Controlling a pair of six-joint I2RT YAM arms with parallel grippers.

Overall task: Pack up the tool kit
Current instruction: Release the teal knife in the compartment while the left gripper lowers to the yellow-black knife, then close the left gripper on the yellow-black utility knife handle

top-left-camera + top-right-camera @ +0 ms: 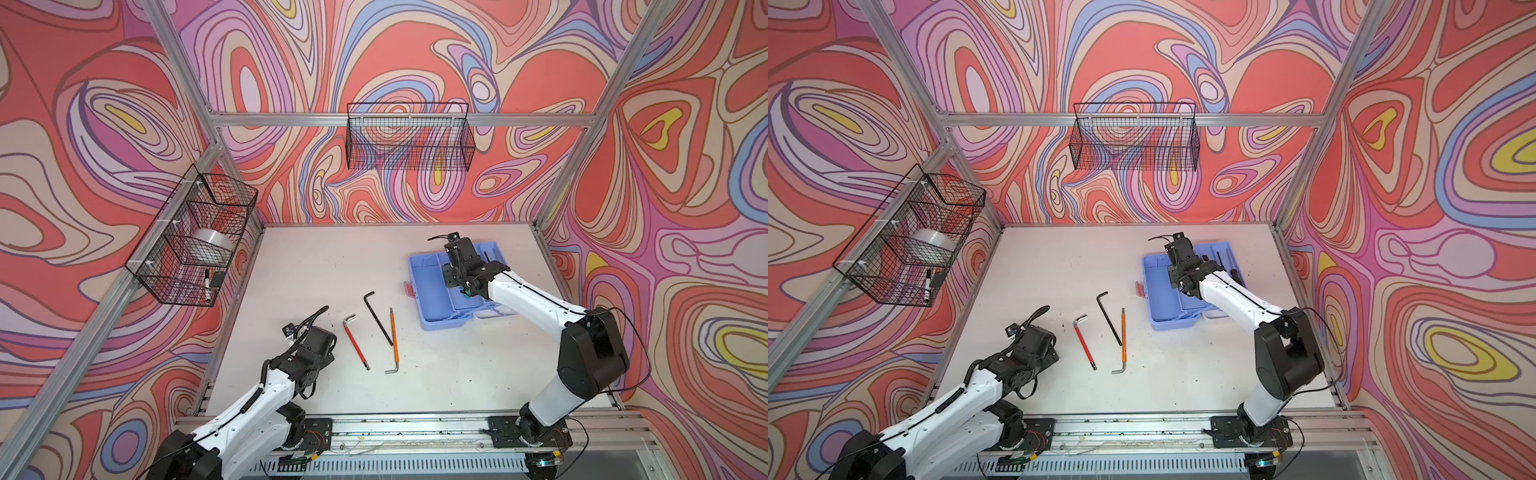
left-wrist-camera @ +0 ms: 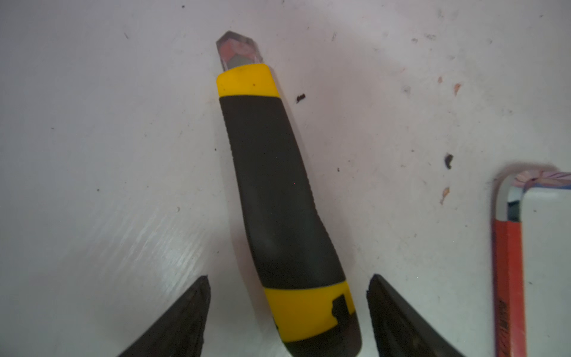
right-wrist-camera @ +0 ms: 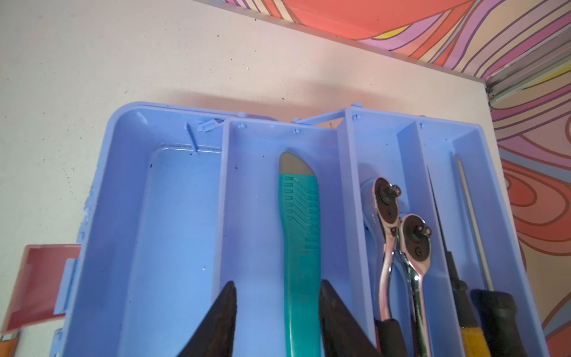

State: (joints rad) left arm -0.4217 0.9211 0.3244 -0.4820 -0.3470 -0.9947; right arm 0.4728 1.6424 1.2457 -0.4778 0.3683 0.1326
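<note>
On table (image 1: 311, 270), left gripper (image 2: 289, 278) gapes astride yellow knife (image 2: 272, 191) (right gripper (image 3: 276, 282) astride teal knife (image 3: 301, 231) in tool kit).

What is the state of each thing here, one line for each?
tool kit: open.
teal cutter: inside tool kit, ungripped.
ratchets: inside tool kit.
yellow cutter: on table, ungripped.
red hex key, black hex key, orange hex key: on table.
left gripper: open.
right gripper: open.
</note>
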